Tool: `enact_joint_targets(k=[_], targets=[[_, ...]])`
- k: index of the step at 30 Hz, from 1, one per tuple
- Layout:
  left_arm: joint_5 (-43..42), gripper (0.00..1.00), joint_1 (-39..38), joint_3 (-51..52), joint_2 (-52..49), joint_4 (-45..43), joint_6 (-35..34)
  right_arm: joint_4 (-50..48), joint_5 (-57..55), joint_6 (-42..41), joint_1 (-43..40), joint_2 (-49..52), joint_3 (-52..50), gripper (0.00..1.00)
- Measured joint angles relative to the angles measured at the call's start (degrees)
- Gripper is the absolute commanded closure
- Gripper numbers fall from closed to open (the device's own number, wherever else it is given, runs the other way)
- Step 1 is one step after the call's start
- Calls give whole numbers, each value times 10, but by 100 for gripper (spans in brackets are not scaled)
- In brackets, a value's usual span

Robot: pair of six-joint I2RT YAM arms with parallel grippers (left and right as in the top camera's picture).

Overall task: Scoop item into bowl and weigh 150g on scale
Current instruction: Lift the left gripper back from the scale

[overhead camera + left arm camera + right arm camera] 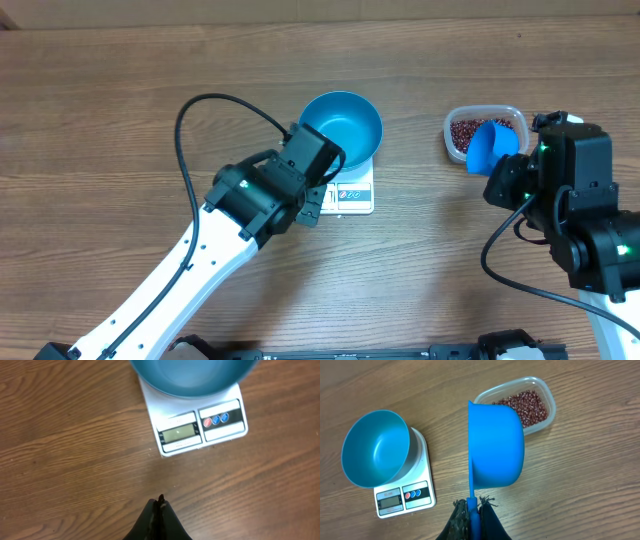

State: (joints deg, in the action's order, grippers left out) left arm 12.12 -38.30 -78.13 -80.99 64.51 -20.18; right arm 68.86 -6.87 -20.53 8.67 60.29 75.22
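I am viewing the wooden table (100, 120) from above and from both wrists, and I am judging the task to be at an early stage.

The bowl (341, 128) is sitting on the scale (352, 195), overhanging its far edge, with the display strip and buttons showing clear on the near side. I am seeing only bare blue inside the bowl, so I am recording no transfer as done. The display is too small for me to read.

The clear tub (510, 115) is standing well apart from the scale, on my right side. The blue scoop (495, 445) is hanging over the tub's near end, turned on its side so the wrist camera is seeing its outer wall. I cannot tell whether it is carrying anything.

The right gripper (471, 507) is clamping the scoop by its thin handle. The left gripper (160, 502) is hovering over bare table just in front of the scale, its fingers pressed together and gripping nothing.

The beans (527, 405) are all lying in the tub, as far as I am able to see.

I am listing as outstanding: loading the scoop, carrying it to the bowl, tipping, repeating, and checking the reading against target.
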Motion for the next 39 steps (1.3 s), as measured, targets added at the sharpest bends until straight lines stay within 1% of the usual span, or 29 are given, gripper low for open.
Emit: enact_joint_targets(k=[3, 4, 5, 6, 7, 8, 17, 23, 39], targets=[[1, 96, 6, 0, 0, -5, -14, 8, 0, 0, 0, 0, 0, 96], [-2, 94, 6, 0, 0, -7, -18, 10, 0, 0, 0, 0, 0, 96], [-5, 87, 6, 0, 0, -9, -20, 10, 0, 0, 0, 0, 0, 96], [-9, 76, 6, 0, 0, -9, -21, 10, 0, 0, 0, 0, 0, 96], [-14, 45, 6, 0, 0, -10, -21, 11, 0, 0, 0, 0, 0, 96], [-18, 0, 6, 0, 0, -11, -20, 11, 0, 0, 0, 0, 0, 96], [-47, 0, 6, 0, 0, -8, 11, 12, 0, 0, 0, 0, 0, 96], [-51, 0, 6, 0, 0, -8, 11, 8, 0, 4, 0, 0, 0, 96], [-51, 0, 6, 0, 0, -8, 11, -8, 0, 53, 0, 0, 0, 96]])
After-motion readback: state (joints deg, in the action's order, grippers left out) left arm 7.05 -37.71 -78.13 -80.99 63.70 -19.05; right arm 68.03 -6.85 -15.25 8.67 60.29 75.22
